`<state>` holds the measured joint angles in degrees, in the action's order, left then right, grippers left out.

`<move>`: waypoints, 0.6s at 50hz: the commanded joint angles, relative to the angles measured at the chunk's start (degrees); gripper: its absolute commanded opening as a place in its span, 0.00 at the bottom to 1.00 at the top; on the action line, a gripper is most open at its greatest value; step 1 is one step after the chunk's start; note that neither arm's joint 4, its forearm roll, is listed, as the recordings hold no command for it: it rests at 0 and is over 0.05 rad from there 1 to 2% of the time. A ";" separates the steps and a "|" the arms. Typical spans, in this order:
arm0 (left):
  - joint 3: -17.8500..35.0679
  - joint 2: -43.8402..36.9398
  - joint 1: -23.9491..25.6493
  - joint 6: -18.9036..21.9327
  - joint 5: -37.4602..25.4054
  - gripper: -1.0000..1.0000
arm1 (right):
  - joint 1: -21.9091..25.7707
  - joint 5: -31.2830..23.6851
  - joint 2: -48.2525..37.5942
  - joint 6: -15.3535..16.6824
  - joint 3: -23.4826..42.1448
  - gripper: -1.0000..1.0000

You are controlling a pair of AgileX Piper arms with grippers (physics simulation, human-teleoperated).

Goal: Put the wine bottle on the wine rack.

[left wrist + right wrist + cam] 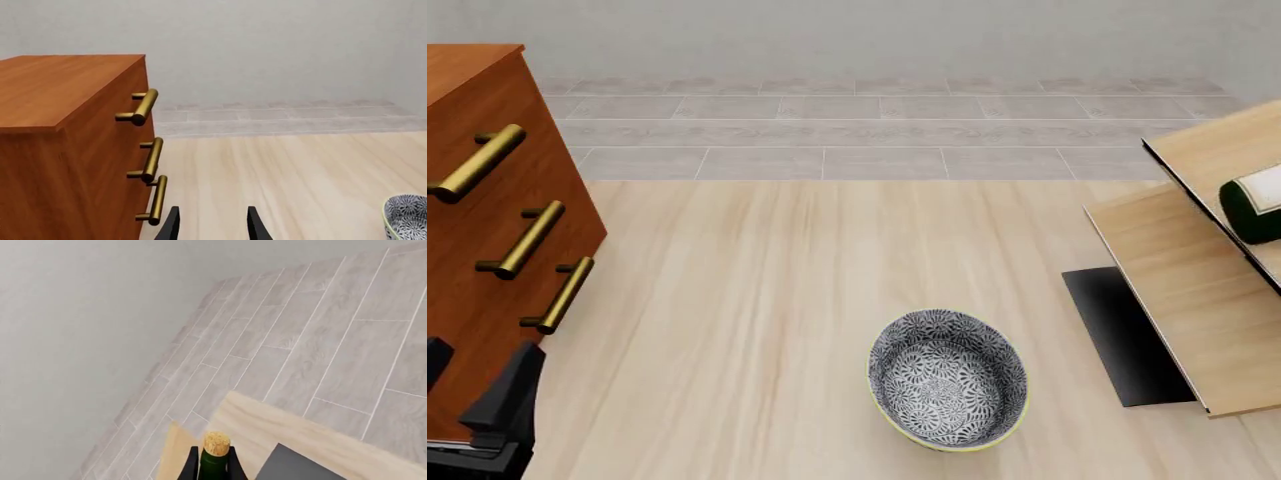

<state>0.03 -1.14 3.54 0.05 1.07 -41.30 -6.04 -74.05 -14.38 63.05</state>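
Though cut off at frame edge, wine bottle [1257,206] lies on wine rack [1188,268].

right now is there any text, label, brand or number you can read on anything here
None can be read.
wine bottle: its white label shows only a blank corner at the front view's right edge; no letters visible.
bowl: a black-and-white floral pattern, no words.
drawer cabinet, wine rack: plain wood, no markings.

Glossy green glass wine bottle [215,465], pale matt-wood wine rack [1188,280].
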 commanded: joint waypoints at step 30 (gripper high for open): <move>-0.01 0.47 -0.44 0.34 -1.35 1.00 | 2.47 2.16 -5.49 -2.09 -1.98 0.00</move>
<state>0.01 -0.60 3.18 0.27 -0.15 -40.51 -3.52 -77.36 -15.29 63.68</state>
